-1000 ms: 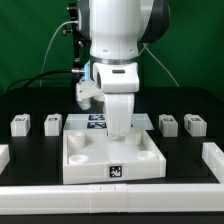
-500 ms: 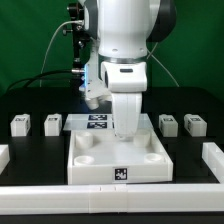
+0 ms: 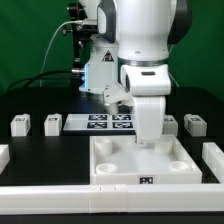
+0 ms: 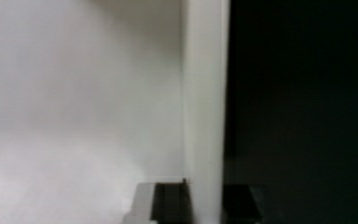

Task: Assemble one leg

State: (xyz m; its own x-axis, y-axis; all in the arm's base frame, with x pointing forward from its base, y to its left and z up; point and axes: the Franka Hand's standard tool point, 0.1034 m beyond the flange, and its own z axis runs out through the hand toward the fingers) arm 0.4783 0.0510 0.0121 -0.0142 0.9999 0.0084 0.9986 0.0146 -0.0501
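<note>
My gripper [image 3: 148, 141] reaches down onto the far wall of the large white tray-like piece [image 3: 115, 168] and is shut on that wall. In the wrist view the two dark fingers [image 4: 169, 205] straddle the thin white wall [image 4: 204, 100]; the gripper's middle [image 4: 202, 203] lies on it. Four small white legs stand on the black table behind the tray. Two are at the exterior view's left [image 3: 21, 124] [image 3: 51, 123]. Two are at the right [image 3: 195, 124] [image 3: 169, 123], the nearer one partly hidden by my arm. None is held.
The marker board [image 3: 108, 122] lies behind the tray. White border rails stand at the table's left [image 3: 4, 155], right [image 3: 213, 155] and front [image 3: 60, 196]. Cables and a camera stand are at the back left.
The arm has moved toward the exterior view's right and the tray has slid right with it, from the table's middle to right of middle. The legs and marker board have stayed put.
</note>
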